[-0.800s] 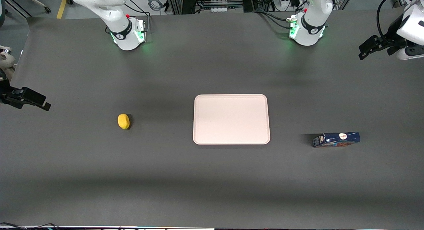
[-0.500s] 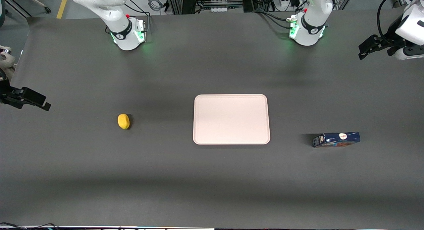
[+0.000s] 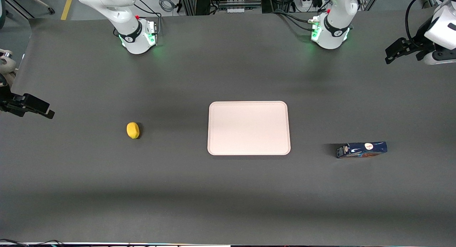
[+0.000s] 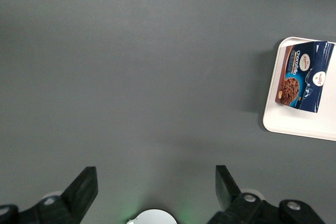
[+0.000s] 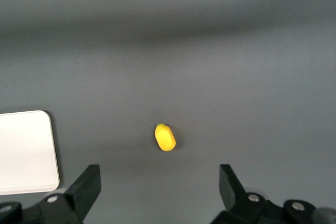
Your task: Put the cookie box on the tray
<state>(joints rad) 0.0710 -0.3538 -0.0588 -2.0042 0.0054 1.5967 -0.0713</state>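
The cookie box [image 3: 361, 150], a slim navy carton with a white round logo, stands on the dark table beside the tray [image 3: 248, 128], toward the working arm's end, with a gap between them. The pale pinkish tray holds nothing. My left gripper [image 3: 390, 56] hangs in the air near the working arm's end of the table, farther from the front camera than the box and well apart from it. In the left wrist view the gripper [image 4: 156, 177] is open with nothing between its fingers. That view also has the cookie box [image 4: 304, 77] overlapping the tray's corner [image 4: 294, 124].
A small yellow rounded lump [image 3: 133, 130] lies on the table toward the parked arm's end, apart from the tray; it shows again as the lump [image 5: 165, 137] in the right wrist view. Two white arm bases [image 3: 329, 35] stand along the table's edge farthest from the camera.
The left arm's wrist has shifted very slightly. The cookie box, tray and yellow lump have not moved.
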